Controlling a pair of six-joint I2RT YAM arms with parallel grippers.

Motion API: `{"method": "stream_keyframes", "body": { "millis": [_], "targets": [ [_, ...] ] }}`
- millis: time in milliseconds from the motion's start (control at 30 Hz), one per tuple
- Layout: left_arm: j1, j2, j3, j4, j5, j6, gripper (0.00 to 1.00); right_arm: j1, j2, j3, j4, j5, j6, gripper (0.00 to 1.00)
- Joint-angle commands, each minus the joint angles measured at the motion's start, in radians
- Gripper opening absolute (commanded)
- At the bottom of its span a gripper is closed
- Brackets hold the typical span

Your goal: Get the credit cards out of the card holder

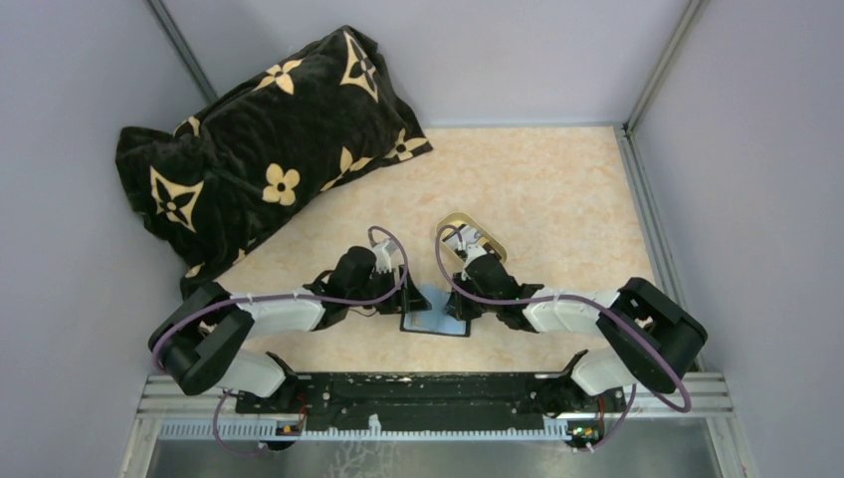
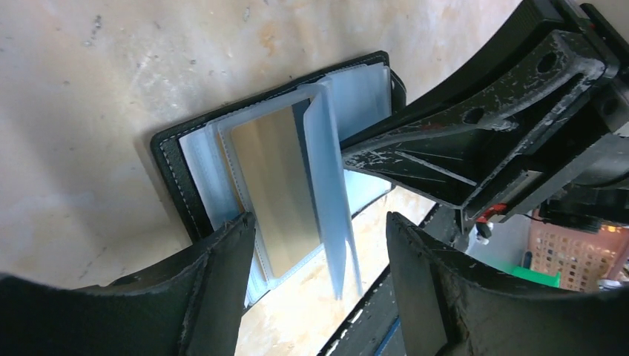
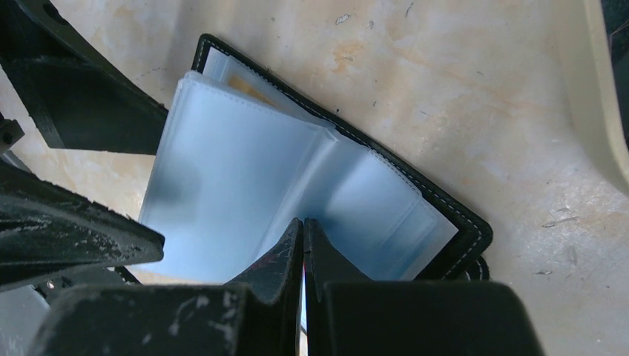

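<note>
Lying open, the stitched black card holder (image 2: 172, 178) fans frosted, seemingly plastic sleeves (image 3: 222, 170)

A: Which surface carries the things?
B: A beige marbled table (image 1: 557, 189).
A: What lies on it?
B: A black flowered pillow (image 1: 269, 149) at the far left; a gold-rimmed oval tray (image 1: 460, 215) near the middle; an open black card holder (image 1: 435, 319) nearer the front edge.
</note>
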Motion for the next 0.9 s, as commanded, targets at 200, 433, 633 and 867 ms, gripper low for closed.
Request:
{"method": "stream_keyframes", "body": {
  "millis": [200,433,633,867],
  "targets": [
    [-0.047,0.040,0.033,0.176,0.130,-0.085,0.70,0.012,0.026,-0.006,0.003,0.001,0.003,0.00],
    [-0.064,0.084,0.071,0.173,0.126,-0.082,0.70,0.013,0.021,-0.016,0.016,0.000,0.008,0.00],
    [-0.096,0.123,0.109,0.197,0.135,-0.096,0.58,0.012,0.029,-0.030,0.039,-0.008,0.015,0.00],
    [-0.114,0.121,0.136,0.202,0.119,-0.104,0.57,0.012,0.022,-0.042,0.048,-0.009,0.018,0.00]
  ]
}}
